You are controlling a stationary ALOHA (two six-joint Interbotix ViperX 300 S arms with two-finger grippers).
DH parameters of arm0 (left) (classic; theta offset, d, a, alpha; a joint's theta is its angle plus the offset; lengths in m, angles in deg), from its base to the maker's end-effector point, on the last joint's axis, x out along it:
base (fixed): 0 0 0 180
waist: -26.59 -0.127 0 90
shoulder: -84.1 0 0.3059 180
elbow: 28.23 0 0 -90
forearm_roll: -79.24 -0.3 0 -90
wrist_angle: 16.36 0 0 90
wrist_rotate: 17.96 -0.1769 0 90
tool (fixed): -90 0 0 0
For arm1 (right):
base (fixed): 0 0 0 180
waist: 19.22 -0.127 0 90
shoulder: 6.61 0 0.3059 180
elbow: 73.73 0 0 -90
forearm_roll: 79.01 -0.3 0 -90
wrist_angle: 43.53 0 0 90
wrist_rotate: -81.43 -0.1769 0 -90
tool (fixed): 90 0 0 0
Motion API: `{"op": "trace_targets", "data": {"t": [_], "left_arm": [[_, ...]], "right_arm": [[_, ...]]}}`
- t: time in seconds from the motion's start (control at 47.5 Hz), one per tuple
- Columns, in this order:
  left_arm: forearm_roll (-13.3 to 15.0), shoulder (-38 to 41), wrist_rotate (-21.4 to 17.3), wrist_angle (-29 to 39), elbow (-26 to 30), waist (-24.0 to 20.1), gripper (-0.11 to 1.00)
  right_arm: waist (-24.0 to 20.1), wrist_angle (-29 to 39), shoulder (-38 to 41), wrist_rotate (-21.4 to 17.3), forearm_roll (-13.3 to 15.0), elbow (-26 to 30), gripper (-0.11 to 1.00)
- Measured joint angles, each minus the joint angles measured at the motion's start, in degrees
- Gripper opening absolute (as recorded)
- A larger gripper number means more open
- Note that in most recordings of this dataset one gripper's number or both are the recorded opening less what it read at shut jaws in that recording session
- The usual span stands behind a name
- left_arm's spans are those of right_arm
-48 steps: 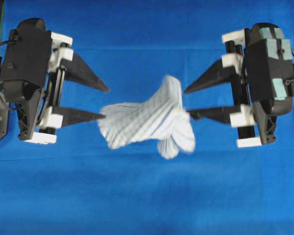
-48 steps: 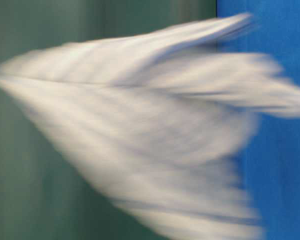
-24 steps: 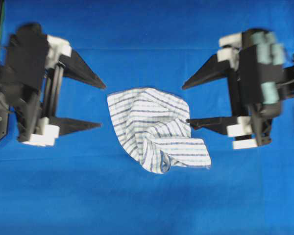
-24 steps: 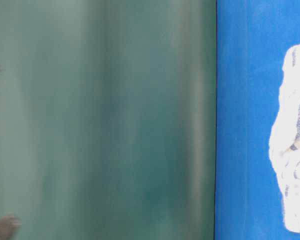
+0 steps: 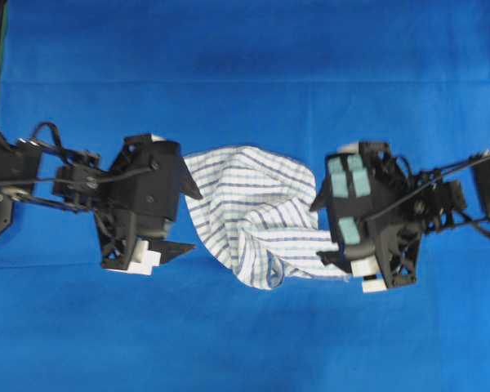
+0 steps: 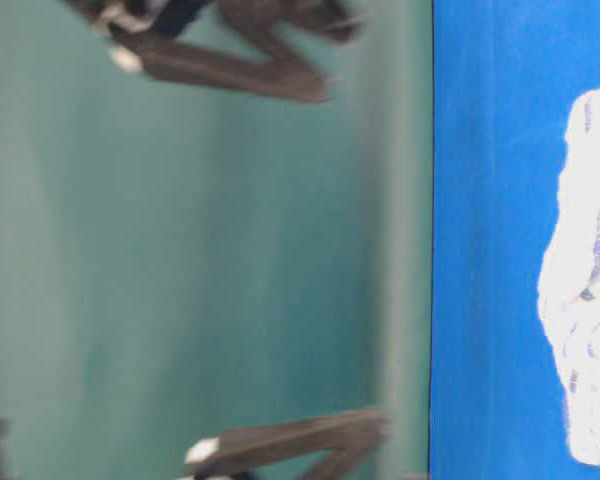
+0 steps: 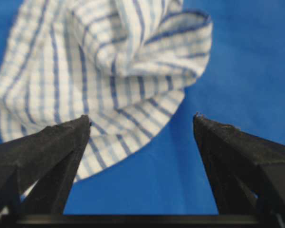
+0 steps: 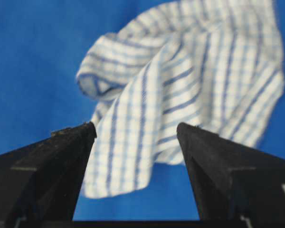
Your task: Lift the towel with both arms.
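- Now, on the left of the overhead view, the left arm [image 5: 33, 173] is seen reaching in from the edge, and the left gripper [image 5: 189, 220] is held just beside the left edge of the towel [image 5: 253, 212].
- Its jaws are spread wide in the left wrist view, and nothing is held between the two black fingers [image 7: 47, 147]; one finger tip is seen in front of the towel's edge, the other in front of bare blue.
- In the middle, the towel is left crumpled in a soft heap on the blue table covering [image 5: 245, 65], with folds bunched up on its right side.
- On the right, the right gripper [image 5: 320, 230], with pale teal patches on its body, is held well above the towel's right side.
- Its jaws are also spread wide in the right wrist view, and the towel is seen in the gap between them; it is not touched.
- In the table-level view, the towel is seen lying flat on the blue covering, not lifted.
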Motion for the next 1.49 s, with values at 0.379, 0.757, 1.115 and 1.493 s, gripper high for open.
{"op": "trace_targets", "data": {"t": [0.379, 0.757, 1.115, 1.493], "left_arm": [[0.1, 13.8, 0.0, -14.9, -3.4, 0.4, 0.92], [0.2, 21.1, -0.1, -20.2, -3.4, 0.3, 0.91], [0.2, 22.7, 0.0, -20.3, -2.5, 0.4, 0.63], [0.2, 20.3, -0.8, -9.0, 0.0, 0.3, 0.01]], "right_arm": [[-1.8, -11.5, 7.4, -4.9, -0.3, -6.7, 0.69], [-3.8, -18.7, 15.6, -6.3, -0.6, -7.1, 0.67], [-3.5, -19.8, 17.9, -6.3, -0.7, -7.1, 0.65], [-1.1, -19.6, 17.9, -5.4, -0.4, -7.1, 0.05]]}}
